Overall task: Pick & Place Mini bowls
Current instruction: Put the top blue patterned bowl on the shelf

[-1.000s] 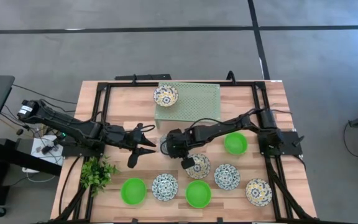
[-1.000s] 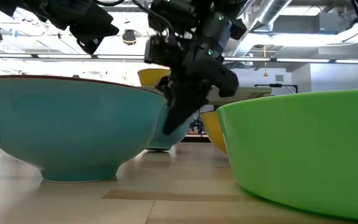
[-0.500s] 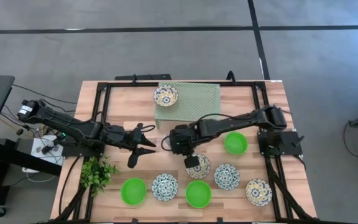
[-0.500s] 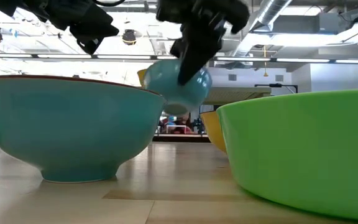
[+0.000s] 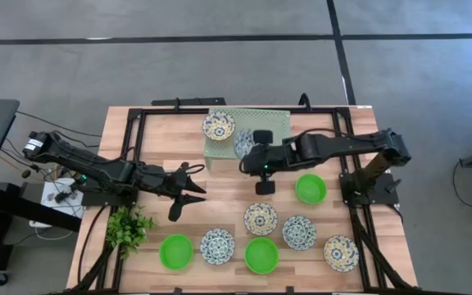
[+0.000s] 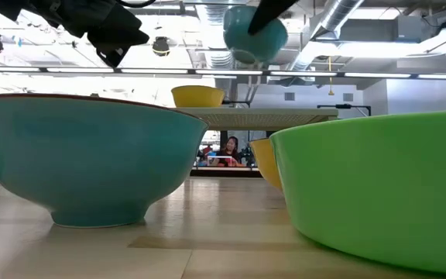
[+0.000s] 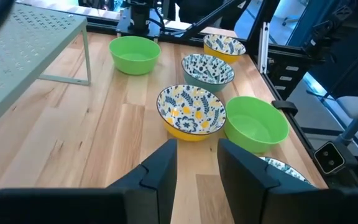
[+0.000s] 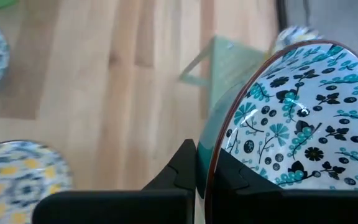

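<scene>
My right gripper (image 5: 252,152) is shut on a white bowl with a teal-blue floral pattern (image 5: 244,142), held in the air over the near edge of the pale green perforated rack (image 5: 269,129). In the low view this bowl (image 6: 254,35) hangs high above the table. Another floral bowl (image 5: 219,125) stands on the rack. Three green bowls (image 5: 310,188) and several floral ones (image 5: 260,218) rest on their bases along the table's near half. My left gripper (image 5: 188,190) waits open left of the table's middle, touching nothing. My right gripper pinches the floral bowl's rim (image 8: 211,163), with one finger inside the bowl and one outside. The arm reaches in from the table's right. The bowl is lifted clear of the table and the rack, its patterned inside (image 8: 303,124) facing the wrist camera.
A small leafy plant (image 5: 129,228) stands at the table's near left. A black frame (image 5: 138,123) borders the table. Bare wood lies between the rack and the rows of bowls. Ahead of my left gripper (image 7: 194,163) sit a yellow floral bowl (image 7: 191,111) and a green one (image 7: 256,123).
My right gripper has lifted the floral bowl off the middle of the table. It carried the bowl up and toward the far edge, to above the rack's near edge. The arm has drawn back and folded. The other bowls have stayed put.
</scene>
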`<state>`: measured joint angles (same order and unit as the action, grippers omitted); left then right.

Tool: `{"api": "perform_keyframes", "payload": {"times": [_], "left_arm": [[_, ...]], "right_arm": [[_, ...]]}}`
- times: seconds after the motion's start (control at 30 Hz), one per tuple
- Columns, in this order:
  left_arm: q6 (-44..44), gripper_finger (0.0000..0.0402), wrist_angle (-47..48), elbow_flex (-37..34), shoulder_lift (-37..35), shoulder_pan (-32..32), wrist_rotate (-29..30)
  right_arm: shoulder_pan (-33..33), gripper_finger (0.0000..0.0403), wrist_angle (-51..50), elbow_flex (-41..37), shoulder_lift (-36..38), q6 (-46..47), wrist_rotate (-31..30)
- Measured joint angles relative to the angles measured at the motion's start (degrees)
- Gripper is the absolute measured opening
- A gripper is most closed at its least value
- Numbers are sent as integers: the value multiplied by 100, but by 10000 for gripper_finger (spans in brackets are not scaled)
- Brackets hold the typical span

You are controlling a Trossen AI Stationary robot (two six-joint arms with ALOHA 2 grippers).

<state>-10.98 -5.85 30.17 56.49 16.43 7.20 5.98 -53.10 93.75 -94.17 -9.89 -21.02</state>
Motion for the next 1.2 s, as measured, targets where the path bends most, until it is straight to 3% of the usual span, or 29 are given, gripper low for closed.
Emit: {"api": "perform_keyframes", "payload": {"times": [0.5, 0.63, 0.8, 0.9, 1.2], "left_arm": [[31, 115, -60, 2, 2, -2, 4], [37, 116, -65, 2, 2, -2, 50], [45, 116, -66, 2, 2, -2, 628], [127, 115, -65, 2, 2, -2, 927], [343, 115, -65, 2, 2, -2, 948]], "right_arm": [[-1285, 9, -405, -23, -879, -556, 16], [-1445, 13, -380, -24, -927, -747, 7], [-1602, 12, -305, -21, -912, -867, 49], [-1701, 15, -302, -19, -896, -868, 450], [-1834, 16, -297, -18, -931, -869, 744]]}}
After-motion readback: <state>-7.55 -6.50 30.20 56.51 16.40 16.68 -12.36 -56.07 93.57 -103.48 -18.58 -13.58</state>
